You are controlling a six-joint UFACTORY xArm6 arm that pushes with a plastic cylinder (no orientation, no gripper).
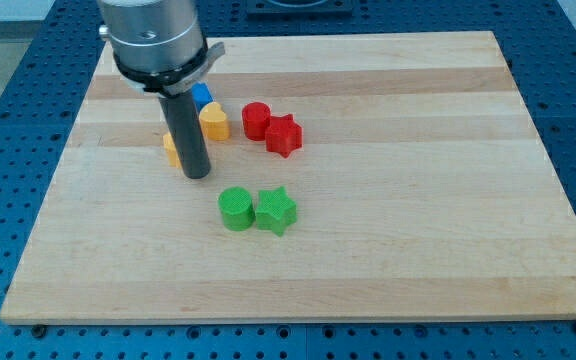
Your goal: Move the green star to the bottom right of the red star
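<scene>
While beside the green cylinder, green star below red star.

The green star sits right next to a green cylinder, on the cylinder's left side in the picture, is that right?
Not quite. In the camera view the green star does sit right next to the green cylinder, but on the cylinder's right side, not its left.

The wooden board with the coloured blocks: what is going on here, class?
A robot arm's rod rests my tip on the board, left of and above the green star, touching no green block. The green star sits against a green cylinder, below the red star and slightly to its left, not yet at its bottom right.
</scene>
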